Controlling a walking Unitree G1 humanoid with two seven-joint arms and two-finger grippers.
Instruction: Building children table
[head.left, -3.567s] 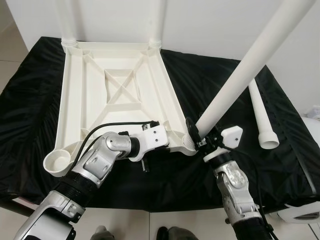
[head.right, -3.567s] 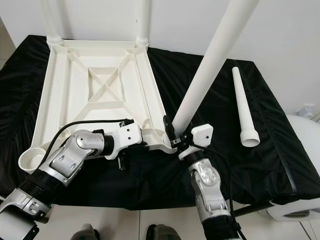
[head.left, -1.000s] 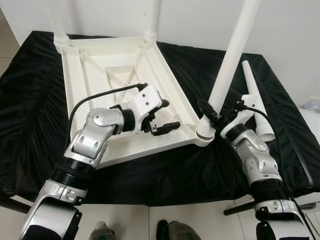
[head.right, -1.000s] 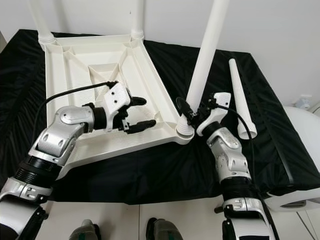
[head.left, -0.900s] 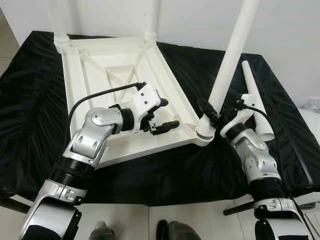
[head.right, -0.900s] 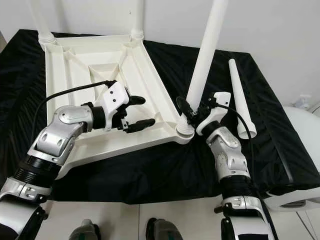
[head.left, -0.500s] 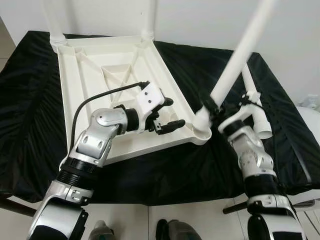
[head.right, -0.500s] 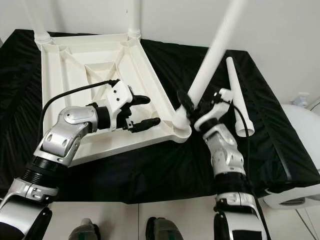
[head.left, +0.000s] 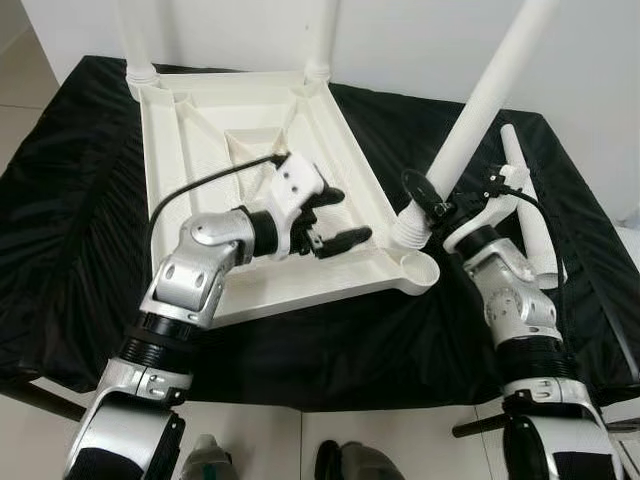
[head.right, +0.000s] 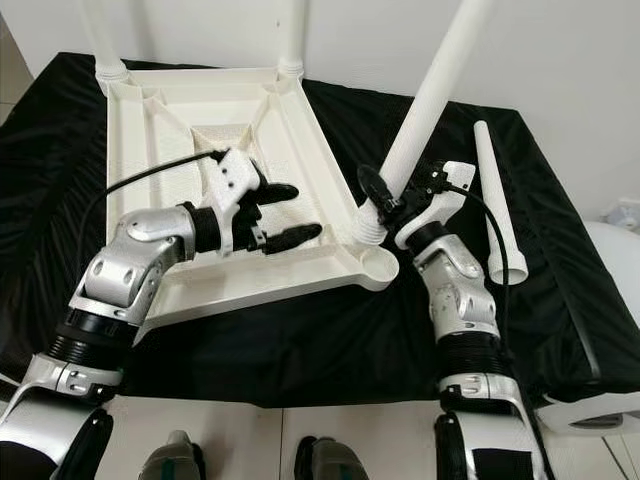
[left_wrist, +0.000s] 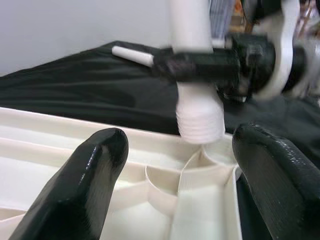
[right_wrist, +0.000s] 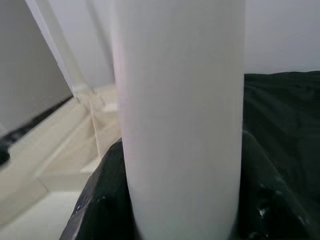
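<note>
Black fingers of the right gripper (head.left: 425, 200) clamp a white leg (head.left: 475, 115) just above its threaded end, right of centre in the left eye view. The leg tilts toward the upper right, and its threaded end sits just beside the open socket (head.left: 421, 270) at the near right corner of the tabletop (head.left: 215, 150), not in it. The left gripper (head.left: 335, 218), at centre frame, hovers wide apart over the near rim of the upturned white tabletop, holding nothing. 2 legs (head.left: 135, 40) stand fitted at the far corners, upper left. A spare leg (head.left: 530, 215) lies on the black cloth (head.left: 70, 200) at right.
</note>
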